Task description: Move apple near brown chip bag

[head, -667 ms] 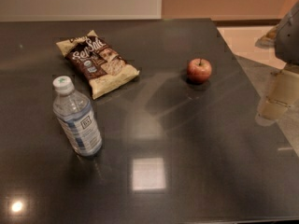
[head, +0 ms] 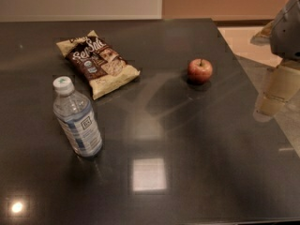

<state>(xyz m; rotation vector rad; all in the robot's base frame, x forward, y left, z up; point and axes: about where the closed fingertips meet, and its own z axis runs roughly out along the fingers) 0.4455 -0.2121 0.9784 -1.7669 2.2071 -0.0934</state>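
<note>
Item: apple (head: 200,70), small, round, red with yellowish patches, short dark stem pointing up; it sat upright on the dark glossy worktop (head: 201,172), right of centre and toward the far side, with a faint shadow beneath it. Item: brown chip bag (head: 98,63), flat and crinkled, dark brown centre with white script lettering, tan-yellow edges; it lay flat on the far left part of the worktop, angled diagonally, well apart from the apple with bare surface between them. Item: water bottle (head: 77,118), clear, white cap, pale label; it stood upright on the left side, nearer the camera than the bag and just beside the bag's near corner, apart from it. Item: gripper (head: 274,95), pale cream lower part under a grey arm section, at the right edge of the view, beyond the worktop's right border, well apart from the apple and touching nothing; whether it was open or closed could not be told. Surface note: a pale square reflection (head: 149,174) showed near the front centre.
</note>
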